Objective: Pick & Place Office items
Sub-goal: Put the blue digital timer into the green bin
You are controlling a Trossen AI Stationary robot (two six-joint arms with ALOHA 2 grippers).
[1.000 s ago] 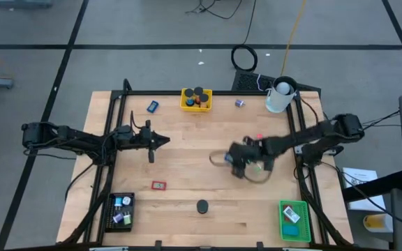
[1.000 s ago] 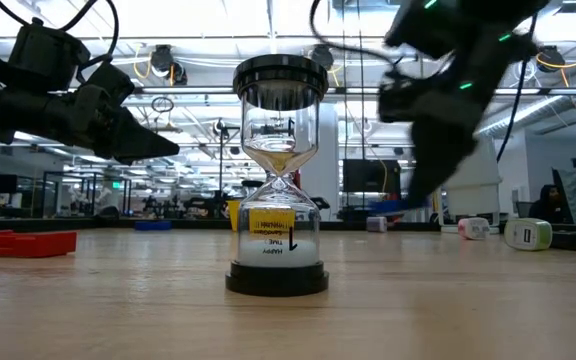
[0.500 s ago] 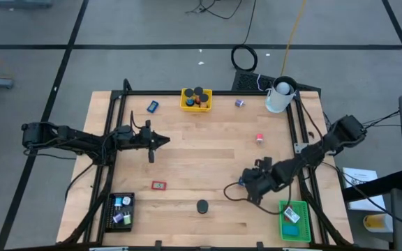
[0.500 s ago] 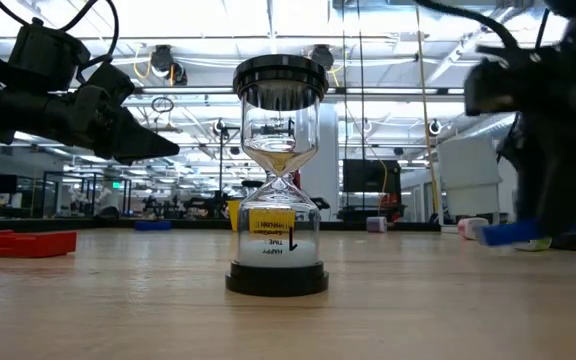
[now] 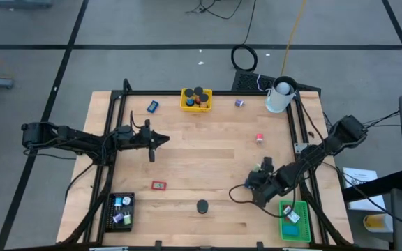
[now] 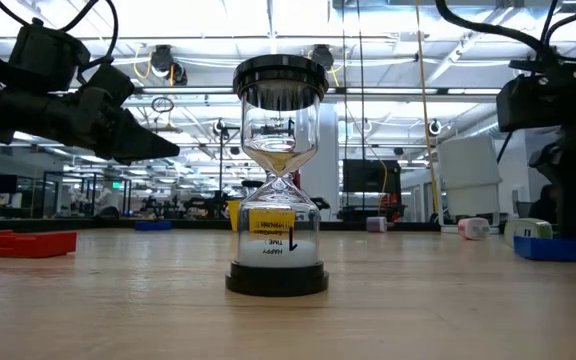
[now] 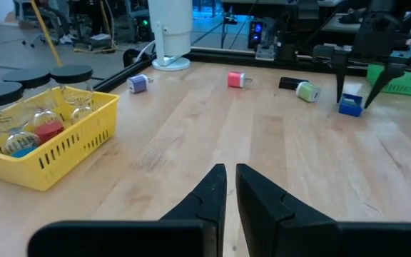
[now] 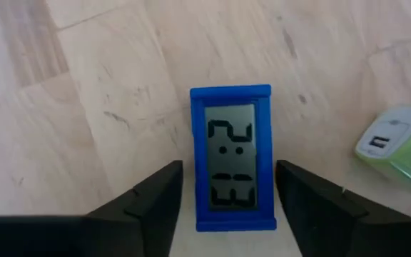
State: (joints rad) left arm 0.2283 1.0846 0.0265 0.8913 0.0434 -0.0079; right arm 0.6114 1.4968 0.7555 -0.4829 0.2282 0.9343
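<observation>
The right gripper (image 8: 228,187) is hanging low over the table (image 5: 208,139) near its front right corner, just beside the green tray (image 5: 295,221), and its fingers (image 8: 155,203) are standing spread on either side of a blue digital clock (image 8: 230,157) that is lying flat on the wood; a gap is showing on each side, so nothing is being gripped. A pale green charger block (image 8: 397,146) is lying just beside the clock. The left gripper (image 7: 228,187) is waiting above the left half of the table, its fingers nearly pressed together and holding nothing. The other office items are lying scattered: a pink block (image 5: 259,138) at right of centre, a small purple one (image 5: 239,103) near the white cup (image 5: 279,96), a blue piece (image 5: 152,106) at the back left, a red one (image 5: 159,185) (flat, toward the front left) and an hourglass (image 6: 280,175) standing upright at the front. The yellow tray (image 5: 196,99) and black tray (image 5: 121,210) are each holding several pieces.
</observation>
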